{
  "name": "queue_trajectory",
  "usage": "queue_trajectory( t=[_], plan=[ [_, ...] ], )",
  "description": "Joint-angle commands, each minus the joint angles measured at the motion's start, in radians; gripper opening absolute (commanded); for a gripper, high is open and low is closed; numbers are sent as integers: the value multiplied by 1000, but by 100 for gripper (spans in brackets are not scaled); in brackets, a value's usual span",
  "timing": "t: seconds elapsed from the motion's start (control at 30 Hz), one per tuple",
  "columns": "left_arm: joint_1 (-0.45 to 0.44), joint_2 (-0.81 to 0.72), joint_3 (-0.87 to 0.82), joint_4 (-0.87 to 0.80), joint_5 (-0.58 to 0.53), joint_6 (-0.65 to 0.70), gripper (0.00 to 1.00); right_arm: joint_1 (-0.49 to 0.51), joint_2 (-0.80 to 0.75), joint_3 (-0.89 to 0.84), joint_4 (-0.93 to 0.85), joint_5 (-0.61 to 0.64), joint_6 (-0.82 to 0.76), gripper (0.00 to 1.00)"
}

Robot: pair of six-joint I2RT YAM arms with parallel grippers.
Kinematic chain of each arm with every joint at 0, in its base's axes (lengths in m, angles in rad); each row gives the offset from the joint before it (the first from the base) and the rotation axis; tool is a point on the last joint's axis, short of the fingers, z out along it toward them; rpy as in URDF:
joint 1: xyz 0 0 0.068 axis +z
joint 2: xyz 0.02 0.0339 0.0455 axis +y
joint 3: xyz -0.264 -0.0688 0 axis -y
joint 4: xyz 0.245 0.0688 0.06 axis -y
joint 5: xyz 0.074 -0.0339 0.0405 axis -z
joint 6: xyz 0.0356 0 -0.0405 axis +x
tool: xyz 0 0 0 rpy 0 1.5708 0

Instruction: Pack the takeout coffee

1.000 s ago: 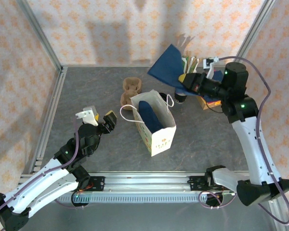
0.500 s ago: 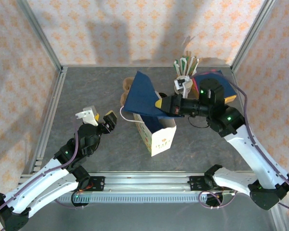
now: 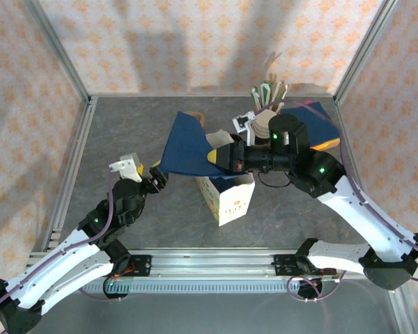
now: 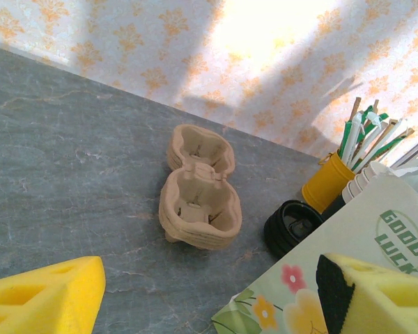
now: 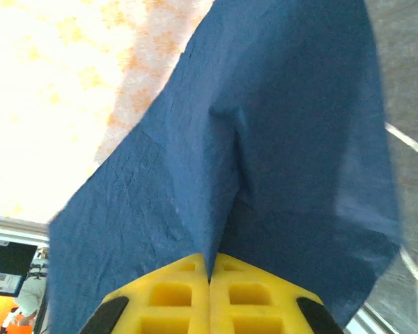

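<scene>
- The takeout coffee (image 4: 292, 226) stands on the tabletop (image 4: 70, 160) just beside the paper bag (image 4: 348, 229), not yet packed.
- The right claw (image 5: 210, 268), clenched on a blue sheet (image 5: 265, 139), hangs over the bag's mouth.
- The left claw (image 3: 148, 175) is released and empty, left of the bag; lifting the cup in remains.

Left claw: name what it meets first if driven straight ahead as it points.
Likely the brown pulp cup carrier, centred ahead of the open left claw; the floral paper bag close on its right might brush first, depth unclear.
</scene>
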Motion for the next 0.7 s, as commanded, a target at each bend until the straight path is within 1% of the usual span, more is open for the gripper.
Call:
queue_trajectory(
  t=[0.0,0.13,0.27,0.33,0.57,0.67],
  plan=[
    [10,-9,5,-1,3,-11,81,14,2,47,0,39,-35,0],
    [10,-6,7,2,3,-8,81,14,6,40,5,51,-59,0],
    [10,-2,10,3,3,-6,81,14,28,36,-110,248,-116,0],
    [9,-2,10,2,3,-5,81,14,44,35,-157,318,-133,0],
    [9,-2,8,5,4,-5,81,14,104,9,-245,436,-179,0],
    [10,1,5,9,6,-8,81,14,133,-2,-281,465,-199,0]
  ],
)
